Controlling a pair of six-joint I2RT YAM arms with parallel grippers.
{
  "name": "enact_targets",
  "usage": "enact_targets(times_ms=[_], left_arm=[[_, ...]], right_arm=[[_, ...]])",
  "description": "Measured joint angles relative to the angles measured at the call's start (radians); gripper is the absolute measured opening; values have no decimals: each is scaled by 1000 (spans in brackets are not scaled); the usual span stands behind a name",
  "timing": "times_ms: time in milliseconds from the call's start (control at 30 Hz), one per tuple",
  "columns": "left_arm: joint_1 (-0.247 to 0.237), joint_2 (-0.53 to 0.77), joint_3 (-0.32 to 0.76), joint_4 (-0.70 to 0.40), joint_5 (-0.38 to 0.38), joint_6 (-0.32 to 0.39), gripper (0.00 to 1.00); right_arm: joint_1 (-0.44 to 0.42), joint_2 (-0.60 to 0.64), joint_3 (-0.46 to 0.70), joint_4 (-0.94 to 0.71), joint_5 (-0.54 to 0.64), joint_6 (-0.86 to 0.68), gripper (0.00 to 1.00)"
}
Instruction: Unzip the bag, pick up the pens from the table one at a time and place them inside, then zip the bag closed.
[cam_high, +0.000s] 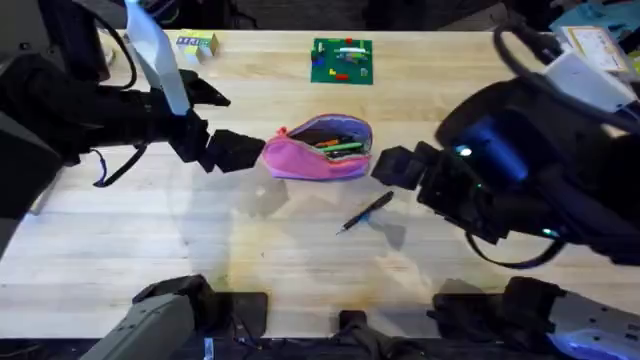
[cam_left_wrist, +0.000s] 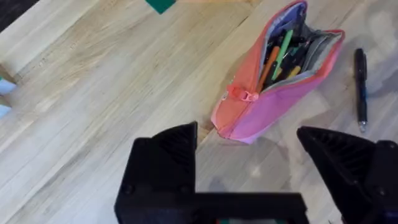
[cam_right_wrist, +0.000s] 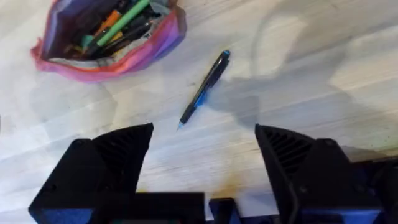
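Observation:
The pink bag (cam_high: 318, 150) lies unzipped in the middle of the table (cam_high: 150, 240), with a green pen (cam_high: 343, 147) and other pens inside. The left wrist view shows its open mouth, grey lining and pink zipper pull (cam_left_wrist: 241, 94). A black pen (cam_high: 364, 212) lies on the wood just in front of the bag's right end, also seen as the black pen (cam_right_wrist: 205, 89) and the black pen (cam_left_wrist: 360, 87). My left gripper (cam_high: 262, 152) is open right at the bag's left end. My right gripper (cam_high: 378, 165) is open by the bag's right end, above the black pen.
A green board (cam_high: 342, 60) with small parts sits at the far middle of the table. A small box (cam_high: 196, 44) lies at the far left. Bare wood stretches along the front half of the table.

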Motion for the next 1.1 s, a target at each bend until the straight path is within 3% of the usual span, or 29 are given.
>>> enact_targets(times_ms=[1100], left_arm=[[0, 0, 0, 0, 0, 0, 993]], right_arm=[[25, 353, 0, 156, 16, 61, 997]])
